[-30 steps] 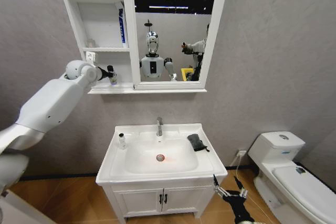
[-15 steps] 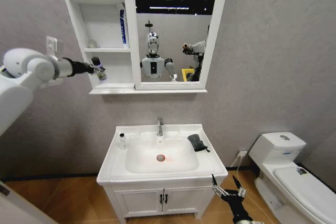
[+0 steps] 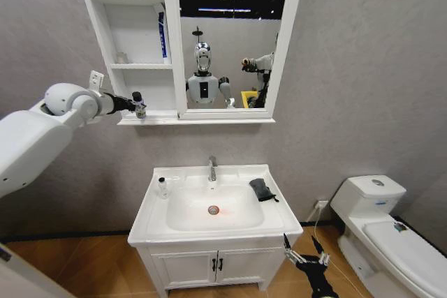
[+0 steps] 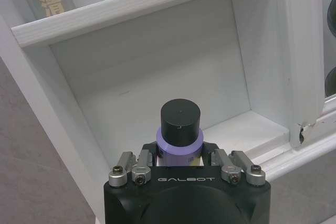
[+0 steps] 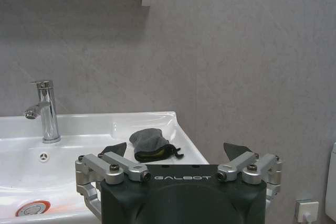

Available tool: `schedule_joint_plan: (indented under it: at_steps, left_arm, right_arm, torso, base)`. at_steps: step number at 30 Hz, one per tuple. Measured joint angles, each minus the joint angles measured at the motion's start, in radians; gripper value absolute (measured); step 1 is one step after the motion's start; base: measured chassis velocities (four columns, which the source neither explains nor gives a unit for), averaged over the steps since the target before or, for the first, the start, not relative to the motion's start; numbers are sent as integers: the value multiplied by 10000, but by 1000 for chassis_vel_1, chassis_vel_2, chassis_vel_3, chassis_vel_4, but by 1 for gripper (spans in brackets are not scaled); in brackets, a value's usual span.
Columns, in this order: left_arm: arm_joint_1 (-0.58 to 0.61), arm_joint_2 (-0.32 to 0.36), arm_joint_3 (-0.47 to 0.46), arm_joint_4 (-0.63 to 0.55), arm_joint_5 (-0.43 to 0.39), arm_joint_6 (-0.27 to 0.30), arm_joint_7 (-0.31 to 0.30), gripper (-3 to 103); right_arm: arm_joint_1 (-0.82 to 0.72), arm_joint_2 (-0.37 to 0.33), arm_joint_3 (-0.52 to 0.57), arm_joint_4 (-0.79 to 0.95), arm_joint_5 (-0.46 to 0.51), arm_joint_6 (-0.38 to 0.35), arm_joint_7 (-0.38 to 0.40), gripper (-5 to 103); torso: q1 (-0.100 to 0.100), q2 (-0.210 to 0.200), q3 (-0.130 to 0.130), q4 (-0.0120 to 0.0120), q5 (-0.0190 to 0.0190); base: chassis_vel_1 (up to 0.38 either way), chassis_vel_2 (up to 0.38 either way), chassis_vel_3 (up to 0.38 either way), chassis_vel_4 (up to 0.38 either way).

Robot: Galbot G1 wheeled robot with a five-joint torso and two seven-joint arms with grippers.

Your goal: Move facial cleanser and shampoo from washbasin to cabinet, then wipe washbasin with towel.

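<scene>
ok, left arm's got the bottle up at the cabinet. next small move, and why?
Probably ease the left tool forward into the bottom compartment of the cabinet, then set down. It is shut on the black-capped bottle, which sits just outside the shelf's front edge. The right tool hangs open, low beside the washbasin.

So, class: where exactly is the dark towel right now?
In the head view, the towel lies on the washbasin rim at the robot's right, right of the chrome tap.
</scene>
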Motion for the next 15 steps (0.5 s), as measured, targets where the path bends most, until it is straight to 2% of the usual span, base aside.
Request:
schedule_joint_plan:
  at_steps: [4,7,15]
  left_arm:
    - [-68,-358,-1,465,133,-3,-145,43]
    - [-21,-681,-56,722,96,-20,-553,43]
    - [-163,-1292,125,1306,109,-70,-865,43]
  right_arm:
    - [31,20,14,-64,27,8,6,100]
    - [70,28,12,-168,41,16,9,100]
    - [129,2,32,-246,127,17,13,100]
  torso:
    - [0,0,0,1,0]
    - [0,1,0,0,1]
    - [-1,0,-1,1,2]
  base:
    - [0,0,0,0]
    - [0,0,0,0]
    - [0,0,0,0]
